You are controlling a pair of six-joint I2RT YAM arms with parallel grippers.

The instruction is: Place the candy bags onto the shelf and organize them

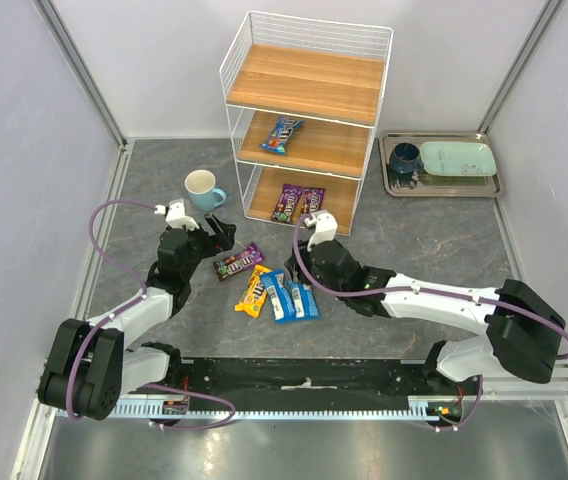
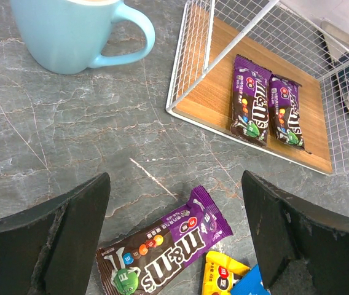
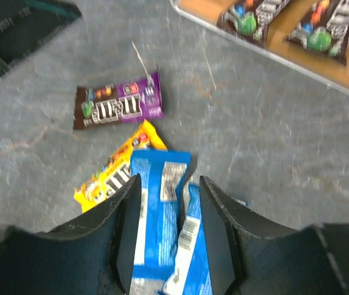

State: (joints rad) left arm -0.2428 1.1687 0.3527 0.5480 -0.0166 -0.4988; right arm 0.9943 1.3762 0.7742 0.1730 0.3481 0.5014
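Near the shelf, the right gripper, narrowly parted, hangs over a blue bag; the left gripper gapes wide.

I count three glossy blue candy packets, three dark purple packets, one yellow packet, one white wire shelf and one pale-blue ceramic mug.

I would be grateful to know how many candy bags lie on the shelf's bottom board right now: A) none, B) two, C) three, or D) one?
B: in the top view, a left purple bag and a right purple bag lie side by side on the bottom board of the shelf, with no other bag there.
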